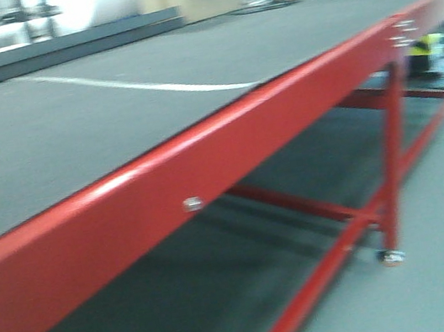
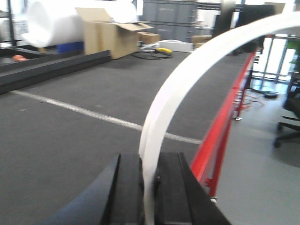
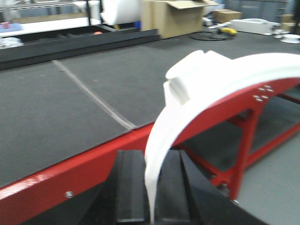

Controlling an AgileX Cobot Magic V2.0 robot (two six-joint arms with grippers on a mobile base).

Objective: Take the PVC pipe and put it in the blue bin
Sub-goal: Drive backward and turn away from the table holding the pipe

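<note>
In the left wrist view a white curved PVC pipe wall (image 2: 187,75) rises from between my black jaws and arcs up to the right. My left gripper (image 2: 150,161) is shut on it above the grey table (image 2: 70,126). In the right wrist view a similar white arc (image 3: 225,70) with a blocky bump on top sits clamped in my right gripper (image 3: 154,159), which hangs over the table's red front edge (image 3: 93,159). Neither gripper shows in the front view. A blue shape (image 2: 70,47) lies at the far back; I cannot tell whether it is the blue bin.
A long grey table (image 1: 114,133) with a red frame (image 1: 205,164) and a white line (image 1: 140,86) runs ahead. At its far side are a black rail (image 2: 47,70), a cardboard box (image 2: 110,37) and a white roll (image 2: 51,23). An office chair (image 2: 288,117) stands right.
</note>
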